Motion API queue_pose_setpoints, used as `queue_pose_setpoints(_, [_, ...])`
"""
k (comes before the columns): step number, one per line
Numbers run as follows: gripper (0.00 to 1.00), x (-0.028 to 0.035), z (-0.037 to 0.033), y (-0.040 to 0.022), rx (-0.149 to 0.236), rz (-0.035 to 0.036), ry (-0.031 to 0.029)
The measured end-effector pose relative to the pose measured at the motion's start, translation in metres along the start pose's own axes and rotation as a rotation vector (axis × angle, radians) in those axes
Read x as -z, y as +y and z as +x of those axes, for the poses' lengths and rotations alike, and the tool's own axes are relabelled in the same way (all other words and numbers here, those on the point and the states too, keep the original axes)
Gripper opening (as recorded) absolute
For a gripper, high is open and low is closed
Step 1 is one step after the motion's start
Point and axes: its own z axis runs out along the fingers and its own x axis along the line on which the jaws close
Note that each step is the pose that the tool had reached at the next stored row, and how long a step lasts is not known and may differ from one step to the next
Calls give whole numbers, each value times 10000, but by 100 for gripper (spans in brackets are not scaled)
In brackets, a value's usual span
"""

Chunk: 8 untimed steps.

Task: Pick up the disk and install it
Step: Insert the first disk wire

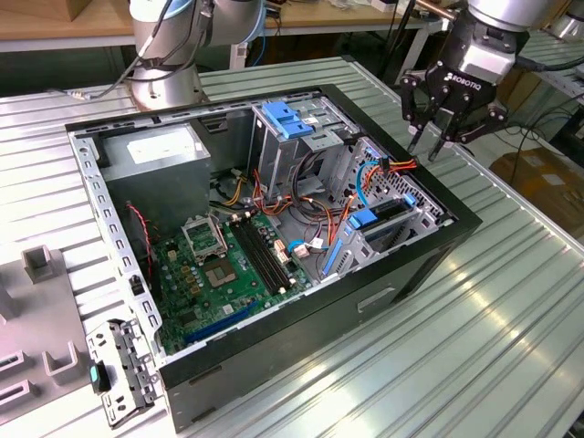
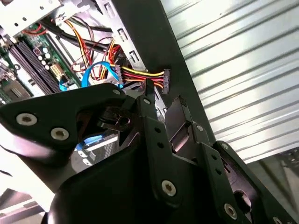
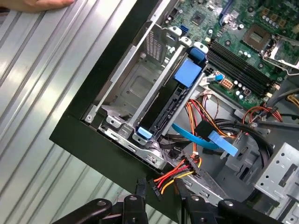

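Observation:
An open black computer case (image 1: 429, 246) lies on the ribbed metal table. In its grey drive cage (image 3: 126, 88) a narrow black slab with blue plastic at both ends (image 3: 170, 105) stands on edge; I take it for the disk (image 1: 385, 213), seen edge-on. My gripper (image 1: 438, 144) hangs open above the case's edge on the exterior view's right, holding nothing. In both wrist views its black fingers (image 2: 154, 121) spread just over a red, yellow and black power cable plug (image 3: 175, 173), apart from it. The gripper's tips (image 3: 159, 186) are beside the case wall.
A green motherboard (image 1: 219, 265), a grey power supply box (image 1: 160, 151) and a tall blue-latched cage (image 1: 287, 119) fill the case. Loose blue and orange cables (image 3: 210, 137) run near the drive cage. Part of a hand (image 3: 44, 3) rests on the table. Grey fixtures (image 1: 41, 265) stand at the exterior view's left.

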Motion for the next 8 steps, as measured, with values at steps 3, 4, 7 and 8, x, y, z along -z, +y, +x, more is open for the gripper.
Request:
queue_pose_setpoints(3, [37,-19,0,0,658,16,-6])
queue_pose_setpoints(4, [37,-25,-1,0,827,20,-7])
queue_pose_setpoints(7, [37,-54,-1,0,1537,34,-7])
queue_pose_setpoints(8, [37,-74,0,-1,1831,39,2])
